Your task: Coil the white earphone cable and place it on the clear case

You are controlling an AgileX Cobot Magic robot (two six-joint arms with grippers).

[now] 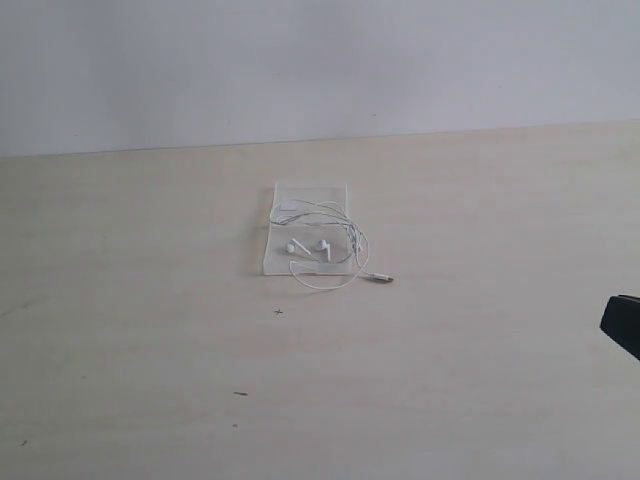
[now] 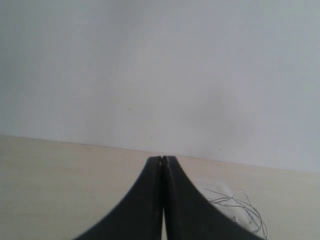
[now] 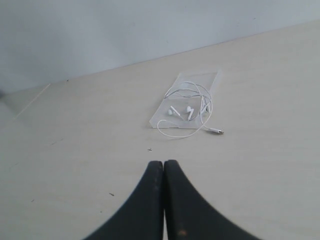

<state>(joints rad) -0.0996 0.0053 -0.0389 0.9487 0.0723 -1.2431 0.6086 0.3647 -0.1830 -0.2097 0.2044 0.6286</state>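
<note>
The clear case [image 1: 310, 190] lies flat near the middle of the table. The white earphone cable [image 1: 345, 232] rests on it in loose loops, both earbuds [image 1: 310, 247] on the case. One loop and the metal-tipped plug [image 1: 384, 279] hang off its near edge onto the table. The right wrist view shows the case [image 3: 207, 79] and the cable [image 3: 206, 107] well ahead of my right gripper [image 3: 163, 163], which is shut and empty. My left gripper [image 2: 163, 159] is shut too, with cable strands [image 2: 235, 201] beyond and beside it. Only a dark tip of the right arm [image 1: 622, 322] shows at the exterior view's right edge.
The pale table [image 1: 150, 300] carries a few small dark specks [image 1: 279, 312] in front of the case. A plain white wall [image 1: 320, 60] rises behind the table's far edge.
</note>
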